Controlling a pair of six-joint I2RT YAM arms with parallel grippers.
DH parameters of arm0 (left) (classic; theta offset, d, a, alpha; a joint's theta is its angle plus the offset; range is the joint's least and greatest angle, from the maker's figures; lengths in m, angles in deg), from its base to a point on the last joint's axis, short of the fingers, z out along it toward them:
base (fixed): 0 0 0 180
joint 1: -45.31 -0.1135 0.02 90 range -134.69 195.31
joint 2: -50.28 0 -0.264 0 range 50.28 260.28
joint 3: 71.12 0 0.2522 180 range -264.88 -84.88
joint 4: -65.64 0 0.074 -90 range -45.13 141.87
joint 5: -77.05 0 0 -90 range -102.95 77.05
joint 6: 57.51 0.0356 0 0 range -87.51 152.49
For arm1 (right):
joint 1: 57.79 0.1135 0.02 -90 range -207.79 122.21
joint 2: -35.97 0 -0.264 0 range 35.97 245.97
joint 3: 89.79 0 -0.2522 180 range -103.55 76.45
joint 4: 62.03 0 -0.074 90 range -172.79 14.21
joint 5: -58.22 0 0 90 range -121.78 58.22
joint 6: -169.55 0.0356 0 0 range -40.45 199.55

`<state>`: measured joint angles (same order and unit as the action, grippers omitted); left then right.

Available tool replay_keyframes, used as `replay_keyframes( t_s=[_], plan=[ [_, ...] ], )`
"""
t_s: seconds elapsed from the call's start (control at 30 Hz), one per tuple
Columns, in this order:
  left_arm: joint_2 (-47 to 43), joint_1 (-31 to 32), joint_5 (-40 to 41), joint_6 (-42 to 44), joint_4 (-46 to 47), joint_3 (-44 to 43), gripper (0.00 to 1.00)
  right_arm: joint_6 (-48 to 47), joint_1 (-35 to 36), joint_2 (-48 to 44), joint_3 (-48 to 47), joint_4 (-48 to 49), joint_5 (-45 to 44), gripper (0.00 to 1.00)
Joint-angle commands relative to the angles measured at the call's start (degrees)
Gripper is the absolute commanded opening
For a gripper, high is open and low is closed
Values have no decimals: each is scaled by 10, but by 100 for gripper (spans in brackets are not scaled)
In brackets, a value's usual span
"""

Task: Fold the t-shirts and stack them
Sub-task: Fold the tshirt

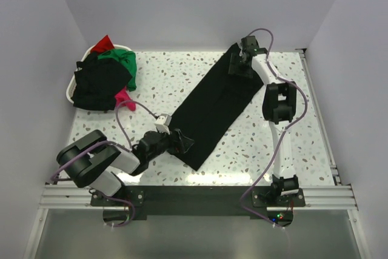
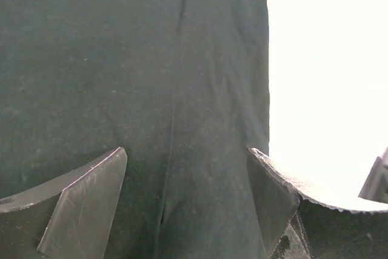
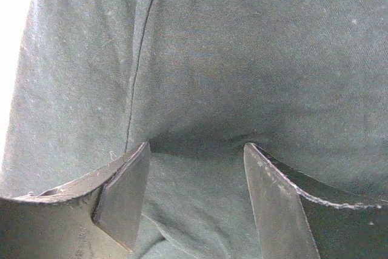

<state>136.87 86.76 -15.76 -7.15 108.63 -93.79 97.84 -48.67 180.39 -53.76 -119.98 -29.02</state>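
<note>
**Desk:** What lies where, from the left?

**Spotter:** Far left, the white basket [image 1: 70, 92] holds the waiting t-shirts [image 1: 103, 80], black, green and red in a heap. Next comes your left pincer [image 1: 182, 142], low over the near end of the black t-shirt [image 1: 215, 104], jaws spread wide and nothing pinched. The shirt lies flat on the counter [image 1: 291, 119] as a long folded strip. At its far end your right pincer [image 1: 237, 65] stands partly open astride a small ridge of cloth, not clamped on it.

**Desk:** Which way does the strip run?

**Spotter:** Its long axis runs diagonally, near-left to far-right. Which end is the collar cannot be told.

**Desk:** And the step?

**Spotter:** It looks like an end-to-end fold. Bite every layer at the edge, lift both ends level, then carry one end over the other along that diagonal, keeping the edges square.
</note>
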Motion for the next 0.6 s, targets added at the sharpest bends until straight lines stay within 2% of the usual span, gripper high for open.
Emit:
replay_keyframes(
  t_s=[0.0, 0.27, 0.57],
  plan=[
    [59, 50, -19, -58, -96, 11, 86, -14, 12, 40, -14, -14, 41, 68],
    [138, 145, 26, -141, -36, -13, 86, -19, 40, 55, -44, 4, 53, 74],
    [127, 203, 57, -132, -96, -67, 86, -15, 49, 74, -56, 22, 76, 75]
  ],
)
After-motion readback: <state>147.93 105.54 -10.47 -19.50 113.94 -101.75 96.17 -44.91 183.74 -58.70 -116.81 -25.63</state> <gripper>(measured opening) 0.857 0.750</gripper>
